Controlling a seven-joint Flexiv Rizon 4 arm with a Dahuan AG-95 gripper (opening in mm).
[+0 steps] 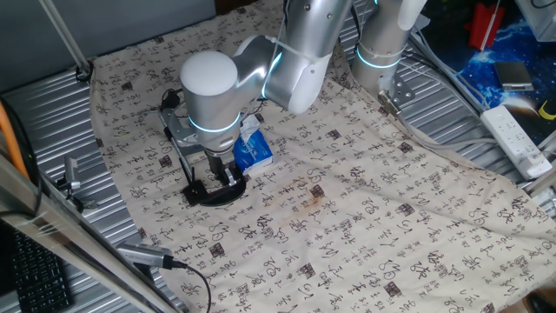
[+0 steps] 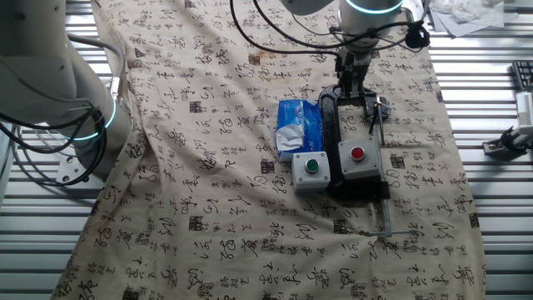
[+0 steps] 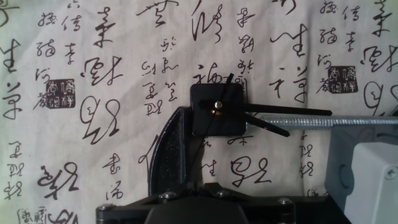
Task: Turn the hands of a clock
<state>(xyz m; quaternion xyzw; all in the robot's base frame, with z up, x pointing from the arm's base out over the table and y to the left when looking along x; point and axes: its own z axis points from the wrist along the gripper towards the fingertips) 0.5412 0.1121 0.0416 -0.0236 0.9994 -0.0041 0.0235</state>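
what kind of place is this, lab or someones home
Most likely a robotics lab bench. A robot arm works over a ribbed metal table draped with a calligraphy-print cloth, beside button boxes, a power strip and loose cables.

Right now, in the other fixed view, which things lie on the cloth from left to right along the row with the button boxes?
Blue tissue box → grey box with a green button → grey box with a red button → the clamp's silver screw rod, at the right end.
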